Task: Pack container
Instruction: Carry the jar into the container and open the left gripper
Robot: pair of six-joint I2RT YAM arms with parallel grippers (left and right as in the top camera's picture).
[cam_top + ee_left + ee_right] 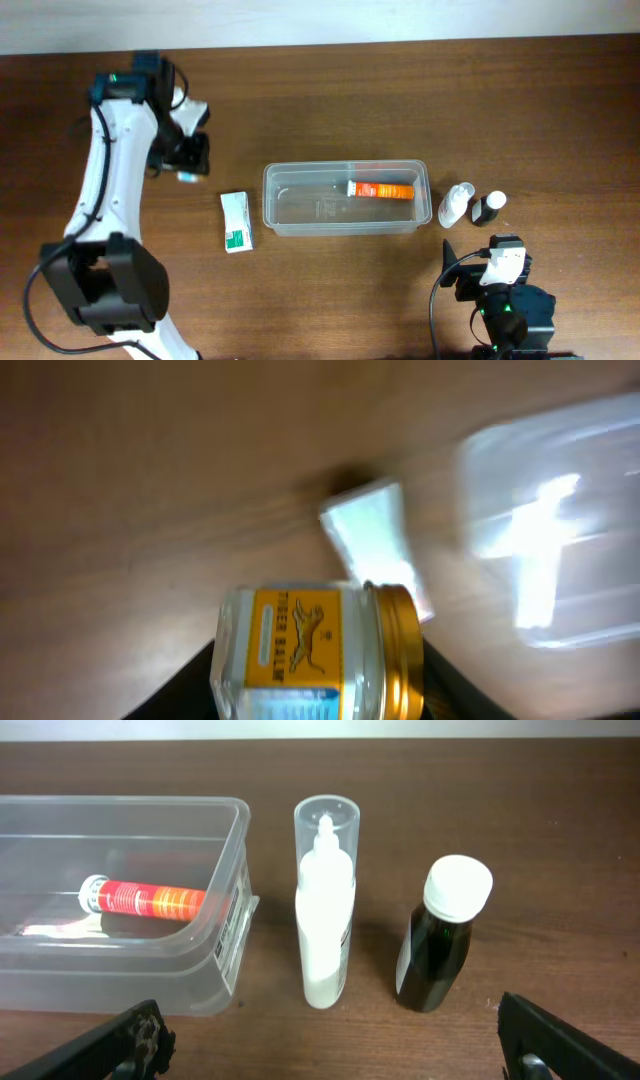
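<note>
The clear plastic container (pixel 345 199) sits mid-table with an orange-and-white tube (pixel 380 189) lying in its right part; the tube also shows in the right wrist view (pixel 140 900). My left gripper (pixel 188 160) is above the table left of the container, shut on a small glass jar with a yellow label and gold lid (pixel 310 650). The container is blurred at the right of the left wrist view (pixel 550 530). My right gripper (pixel 478 275) is open and empty near the front edge, facing a white spray bottle (pixel 325 910) and a dark bottle with a white cap (pixel 440 935).
A white-and-green box (pixel 236 221) lies flat left of the container, also blurred in the left wrist view (pixel 375 540). The spray bottle (pixel 457 204) and the dark bottle (pixel 489 208) stand right of the container.
</note>
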